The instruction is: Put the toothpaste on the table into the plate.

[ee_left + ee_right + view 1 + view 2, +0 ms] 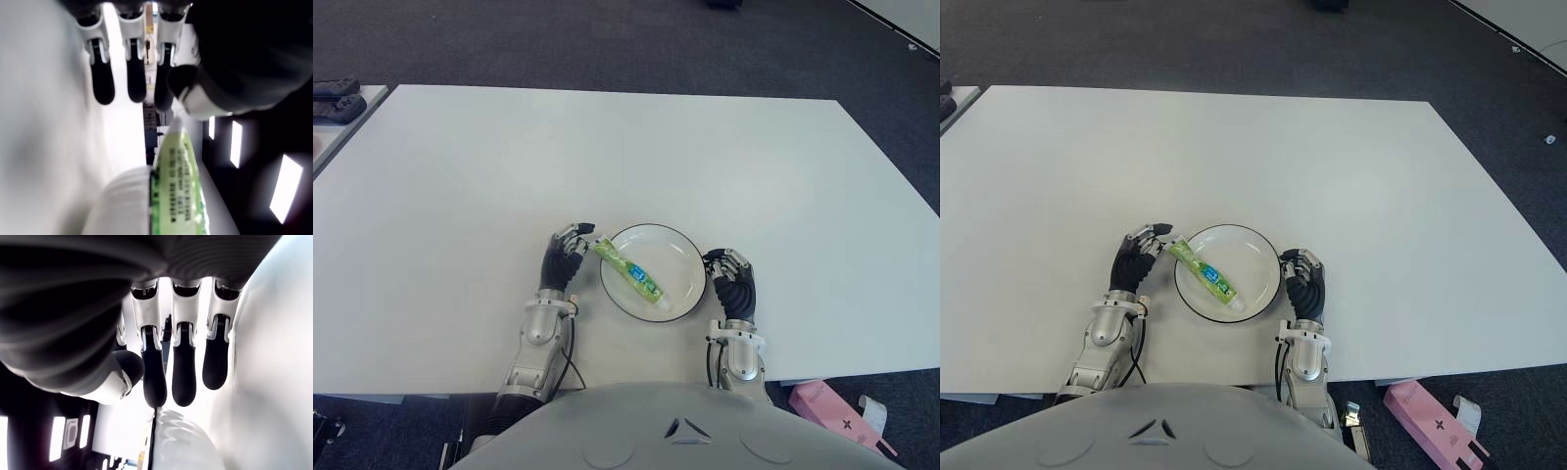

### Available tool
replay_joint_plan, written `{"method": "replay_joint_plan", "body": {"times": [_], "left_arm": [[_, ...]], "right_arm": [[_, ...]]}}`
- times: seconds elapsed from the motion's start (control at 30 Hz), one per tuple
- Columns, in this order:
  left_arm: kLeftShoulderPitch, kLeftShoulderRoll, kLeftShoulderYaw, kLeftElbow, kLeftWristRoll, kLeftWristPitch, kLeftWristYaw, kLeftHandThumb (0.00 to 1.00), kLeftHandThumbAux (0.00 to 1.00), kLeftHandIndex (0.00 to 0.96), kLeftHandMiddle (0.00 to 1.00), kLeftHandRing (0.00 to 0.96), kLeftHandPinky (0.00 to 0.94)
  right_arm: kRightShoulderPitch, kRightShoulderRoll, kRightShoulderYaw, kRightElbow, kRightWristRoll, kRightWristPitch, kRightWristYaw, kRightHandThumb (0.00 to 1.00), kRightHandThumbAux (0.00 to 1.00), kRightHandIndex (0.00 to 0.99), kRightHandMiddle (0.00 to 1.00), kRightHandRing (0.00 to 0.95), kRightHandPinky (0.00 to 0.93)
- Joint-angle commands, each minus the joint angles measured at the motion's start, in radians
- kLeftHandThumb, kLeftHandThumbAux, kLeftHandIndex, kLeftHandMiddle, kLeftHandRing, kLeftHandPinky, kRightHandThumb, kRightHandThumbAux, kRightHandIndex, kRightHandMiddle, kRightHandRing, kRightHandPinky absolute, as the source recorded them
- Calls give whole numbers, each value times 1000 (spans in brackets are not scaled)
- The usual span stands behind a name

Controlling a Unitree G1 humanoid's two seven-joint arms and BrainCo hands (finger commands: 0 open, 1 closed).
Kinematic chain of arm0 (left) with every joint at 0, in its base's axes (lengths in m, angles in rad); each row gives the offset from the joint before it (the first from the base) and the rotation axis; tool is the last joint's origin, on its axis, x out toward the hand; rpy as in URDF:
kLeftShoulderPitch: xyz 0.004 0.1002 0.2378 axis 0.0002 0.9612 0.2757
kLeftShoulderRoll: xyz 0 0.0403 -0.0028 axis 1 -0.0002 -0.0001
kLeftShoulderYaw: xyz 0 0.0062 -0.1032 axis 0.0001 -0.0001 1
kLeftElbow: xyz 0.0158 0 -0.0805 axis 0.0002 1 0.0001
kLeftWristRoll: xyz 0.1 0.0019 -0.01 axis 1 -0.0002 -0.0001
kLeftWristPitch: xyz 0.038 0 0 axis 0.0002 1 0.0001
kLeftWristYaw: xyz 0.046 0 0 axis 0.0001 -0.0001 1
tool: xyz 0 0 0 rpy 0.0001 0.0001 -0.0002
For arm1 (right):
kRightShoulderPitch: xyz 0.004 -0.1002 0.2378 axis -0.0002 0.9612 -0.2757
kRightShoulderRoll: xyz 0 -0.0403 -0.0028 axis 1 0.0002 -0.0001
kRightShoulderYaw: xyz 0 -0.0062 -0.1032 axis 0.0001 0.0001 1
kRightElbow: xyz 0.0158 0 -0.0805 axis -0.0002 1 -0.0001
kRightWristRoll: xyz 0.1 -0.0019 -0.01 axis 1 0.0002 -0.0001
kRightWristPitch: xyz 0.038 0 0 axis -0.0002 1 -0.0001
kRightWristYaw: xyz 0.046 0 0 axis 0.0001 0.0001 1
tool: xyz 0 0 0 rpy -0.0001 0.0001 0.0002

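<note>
Toothpaste (629, 275) lies diagonal in the plate (683, 253) on the white counter (607, 157), crimped end over the left rim. Left hand (566, 251) pinches that end w/ thumb + finger. Right hand (731, 275) just beside plate's right rim, fingers relaxed, holding nothing.

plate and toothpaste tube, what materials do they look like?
Plate: probably glazed ceramic or melamine; glossy white with a thin dark rim.
Toothpaste tube: looks like soft plastic laminate, printed green with a blue patch and a flat crimped end near the left robot hand; it lies flat across the plate.
</note>
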Motion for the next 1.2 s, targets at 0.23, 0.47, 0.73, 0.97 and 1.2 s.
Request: {"method": "replay_joint_plan", "body": {"times": [0.23, 0.47, 0.73, 0.97, 1.2], "left_arm": [[32, 35, -24, -3, 62, 95, -29, 723, 721, 428, 451, 409, 408], [37, 39, -25, -6, 70, 103, -29, 723, 721, 428, 446, 401, 398], [39, 37, -21, -8, 62, 102, -28, 723, 721, 427, 442, 399, 399], [42, 30, -13, -13, 46, 109, -27, 724, 721, 427, 445, 402, 400], [45, 24, -7, -21, 41, 123, -19, 725, 721, 428, 447, 405, 403]], "right_arm": [[-3, 10, 0, -3, 7, 9, 3, 707, 727, 427, 486, 480, 481], [-3, 12, -1, -5, 3, 12, -2, 707, 727, 427, 484, 477, 479], [-5, 10, -4, -3, -3, 12, -4, 707, 727, 427, 484, 476, 478], [-5, 8, -5, -3, -2, 11, 0, 707, 727, 427, 483, 475, 474], [-5, 7, -7, -4, -5, 13, -2, 707, 727, 427, 482, 474, 477]]}}
